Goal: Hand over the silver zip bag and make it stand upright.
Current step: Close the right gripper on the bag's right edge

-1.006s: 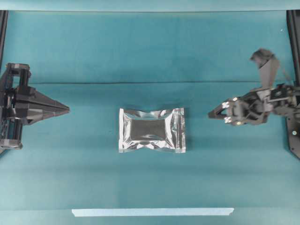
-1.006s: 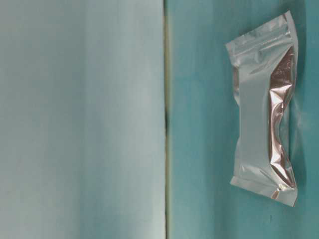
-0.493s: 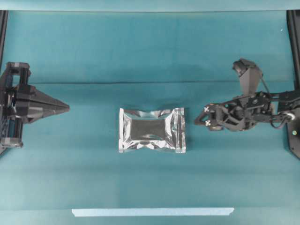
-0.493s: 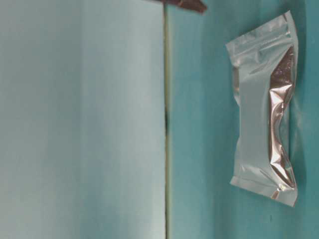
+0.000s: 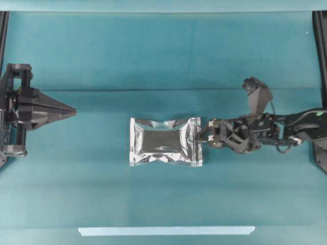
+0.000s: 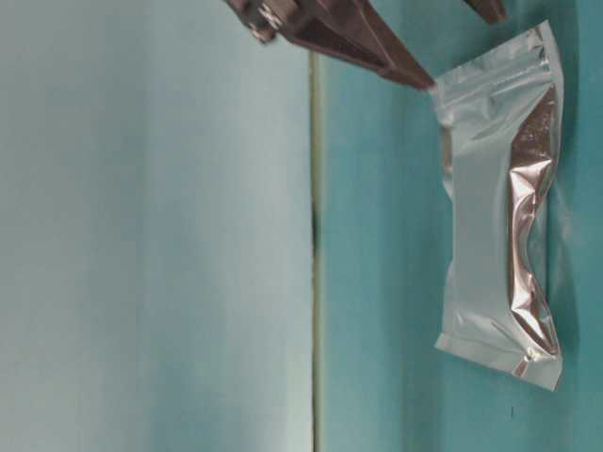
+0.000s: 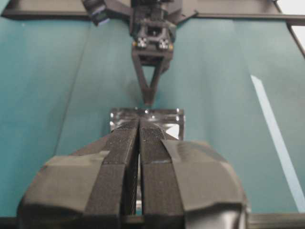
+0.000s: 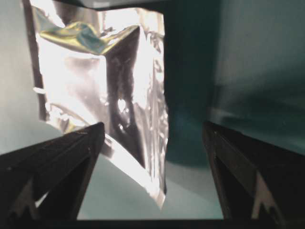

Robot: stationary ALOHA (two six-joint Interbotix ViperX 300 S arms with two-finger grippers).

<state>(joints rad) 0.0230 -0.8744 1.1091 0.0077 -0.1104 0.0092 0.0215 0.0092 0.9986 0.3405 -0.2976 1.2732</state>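
The silver zip bag (image 5: 165, 141) lies flat on the desk (image 5: 153, 61), its end between the right gripper's (image 5: 200, 138) wide jaws; the left gripper's (image 5: 73, 110) jaws are closed, empty.

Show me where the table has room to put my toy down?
Bare cloth lies between the shut left gripper and the silver zip bag, and between the bag and the pale tape strip. It is crowded at the bag's right edge, where the open right gripper has its tips.

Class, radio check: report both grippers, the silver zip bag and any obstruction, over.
Right gripper open at the silver zip bag's right edge, not gripping. Left gripper shut, well clear. Bag flat on table. Nothing in the way.
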